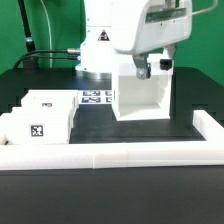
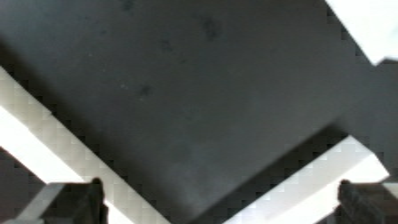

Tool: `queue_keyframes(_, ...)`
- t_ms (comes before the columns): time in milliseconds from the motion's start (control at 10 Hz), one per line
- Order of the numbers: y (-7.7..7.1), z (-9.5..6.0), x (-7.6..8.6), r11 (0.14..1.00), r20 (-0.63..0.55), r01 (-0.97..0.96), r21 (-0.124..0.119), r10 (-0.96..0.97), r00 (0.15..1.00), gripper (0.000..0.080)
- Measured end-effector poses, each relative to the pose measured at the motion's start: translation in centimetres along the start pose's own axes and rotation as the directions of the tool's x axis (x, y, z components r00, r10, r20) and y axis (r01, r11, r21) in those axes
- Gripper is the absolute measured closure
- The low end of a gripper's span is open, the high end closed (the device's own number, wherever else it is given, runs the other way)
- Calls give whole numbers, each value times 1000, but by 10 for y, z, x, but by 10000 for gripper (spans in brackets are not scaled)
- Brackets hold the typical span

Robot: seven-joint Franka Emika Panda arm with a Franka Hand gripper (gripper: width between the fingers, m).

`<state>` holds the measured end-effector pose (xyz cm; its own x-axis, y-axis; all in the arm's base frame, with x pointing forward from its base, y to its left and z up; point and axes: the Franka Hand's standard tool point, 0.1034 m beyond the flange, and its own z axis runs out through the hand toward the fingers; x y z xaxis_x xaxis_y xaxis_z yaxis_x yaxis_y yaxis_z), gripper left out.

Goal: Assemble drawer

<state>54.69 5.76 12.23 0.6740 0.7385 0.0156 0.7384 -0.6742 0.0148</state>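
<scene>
Black tabletop point(image 1: 130, 128), green backdrop. Tool point(image 1: 153, 64) spread wide, empty, in front of white cube-like plastic housing point(image 1: 143, 95); knobbed white trays point(image 1: 45, 115) at nine o'clock. Risk: misaligned descent striking housing's rim.

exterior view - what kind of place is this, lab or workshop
Probably a robotics lab bench: a white robot arm over a black table, a low white wall edging it, and a marker board with tags.
</scene>
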Motion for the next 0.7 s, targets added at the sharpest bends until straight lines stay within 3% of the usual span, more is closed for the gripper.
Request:
queue_keyframes(300, -42, -17, -21, 984, 2, -179, -15, 179, 984, 150)
queue_keyframes(400, -49, -18, -25, 980, 6, -201, -14, 201, 980, 150)
queue_keyframes(700, -46, -15, -25, 981, 9, -192, -12, 192, 981, 150)
